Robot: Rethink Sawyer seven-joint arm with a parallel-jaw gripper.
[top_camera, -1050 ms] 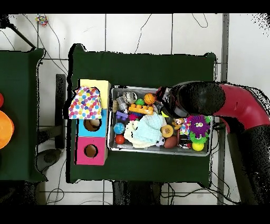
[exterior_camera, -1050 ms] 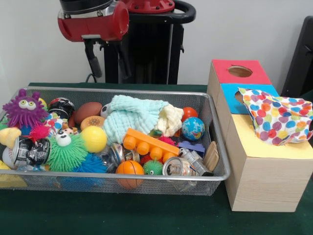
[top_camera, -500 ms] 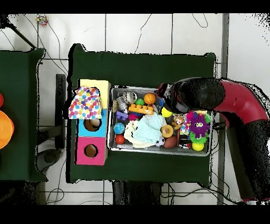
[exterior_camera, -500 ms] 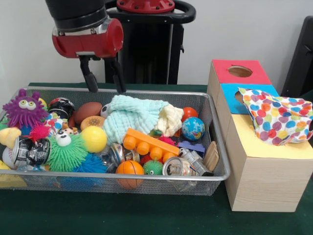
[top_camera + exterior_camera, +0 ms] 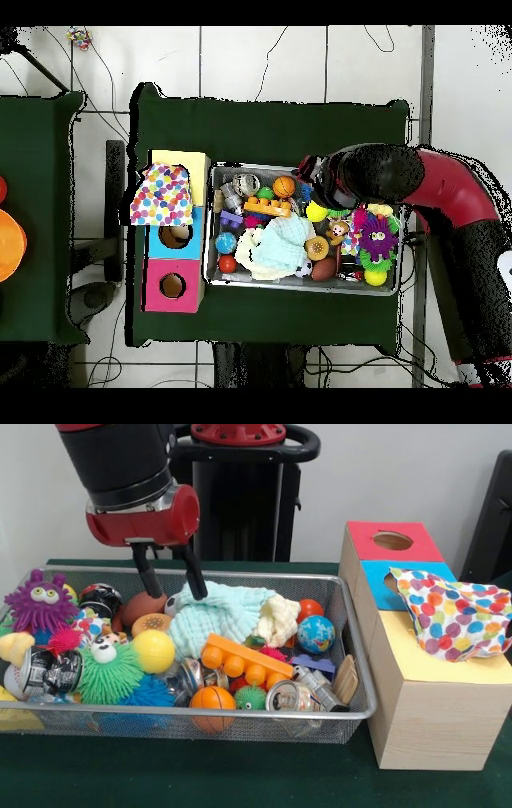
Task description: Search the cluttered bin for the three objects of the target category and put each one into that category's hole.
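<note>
Gripper (image 5: 171, 587): jaws released, spread apart, tips well above the near side of the bin (image 5: 352, 664), around its middle, both fingers in the air. Bin on the green desk (image 5: 240, 776), filled: purple monster (image 5: 38, 602), green spiky toy (image 5: 108, 674), yellow ball (image 5: 154, 650), orange block (image 5: 244, 657), basketball (image 5: 212, 699), globe ball (image 5: 316, 634), cans (image 5: 290, 696). Box (image 5: 416, 696) just beside the bin, with red (image 5: 392, 541), blue and yellow sections, red hole open, dotted cloth (image 5: 454, 616) draped over the blue and yellow.

Bin (image 5: 356, 664) packed tight; the open pincer (image 5: 173, 594) hangs clear above the toys.
</note>
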